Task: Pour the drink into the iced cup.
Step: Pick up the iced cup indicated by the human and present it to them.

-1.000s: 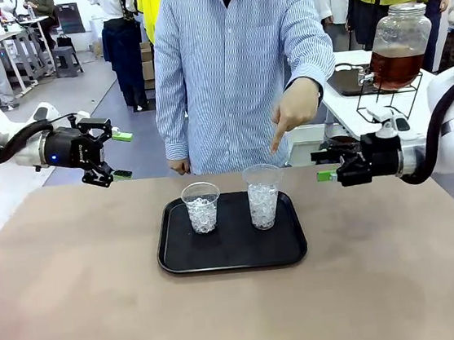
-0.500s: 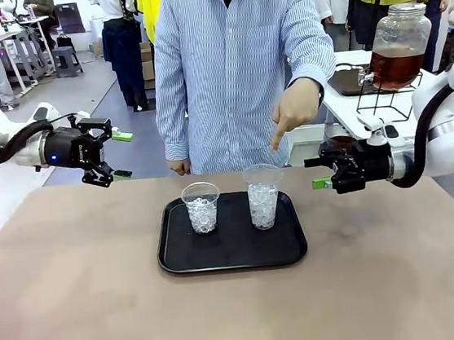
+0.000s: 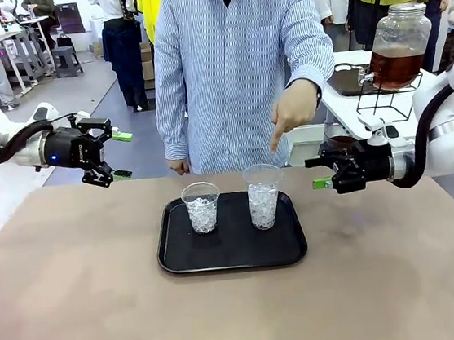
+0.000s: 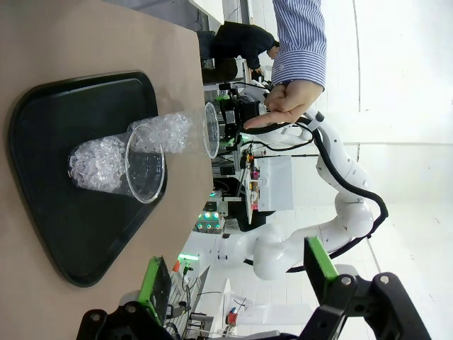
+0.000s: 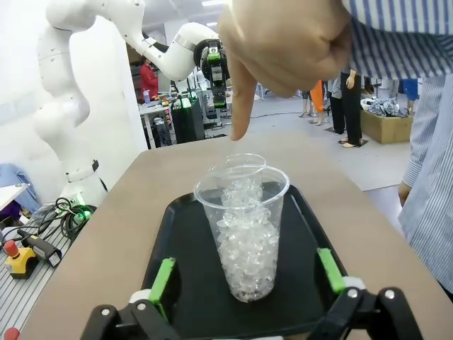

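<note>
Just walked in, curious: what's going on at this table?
A person's hand points down at the taller cup, one of two ice-filled cups on a black tray. The right pincer, open, faces that cup from the side without touching it. The left pincer hangs open off to the left. Both cups hold only ice.

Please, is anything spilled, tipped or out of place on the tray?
Nothing stands out. The shorter cup and the taller cup stand upright on the black tray, ice inside, no spill around them.
</note>
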Robot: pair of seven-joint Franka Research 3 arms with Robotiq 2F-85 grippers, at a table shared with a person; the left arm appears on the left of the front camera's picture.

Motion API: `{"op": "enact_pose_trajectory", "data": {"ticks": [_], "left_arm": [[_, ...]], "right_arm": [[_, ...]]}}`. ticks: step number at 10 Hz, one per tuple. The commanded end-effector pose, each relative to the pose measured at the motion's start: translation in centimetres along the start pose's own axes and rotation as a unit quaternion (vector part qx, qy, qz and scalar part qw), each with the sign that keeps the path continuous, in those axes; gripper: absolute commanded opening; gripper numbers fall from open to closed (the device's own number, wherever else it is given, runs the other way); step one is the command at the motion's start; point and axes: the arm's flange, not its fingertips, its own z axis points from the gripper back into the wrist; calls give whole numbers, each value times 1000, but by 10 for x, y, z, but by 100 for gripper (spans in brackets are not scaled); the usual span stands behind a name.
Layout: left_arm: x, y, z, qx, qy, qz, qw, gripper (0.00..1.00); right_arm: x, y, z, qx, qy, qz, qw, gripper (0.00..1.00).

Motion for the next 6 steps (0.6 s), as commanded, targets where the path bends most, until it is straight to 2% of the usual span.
{"op": "enact_pose_trajectory", "data": {"ticks": [1, 6], "left_arm": [[-6, 0, 1, 1, -4, -7, 1000, 100], [-6, 0, 1, 1, -4, -7, 1000, 100]], "right_arm": [[-4, -4, -14, -4, -8, 6, 1000, 100], [-28, -12, -47, -8, -7, 13, 1000, 100]]}}
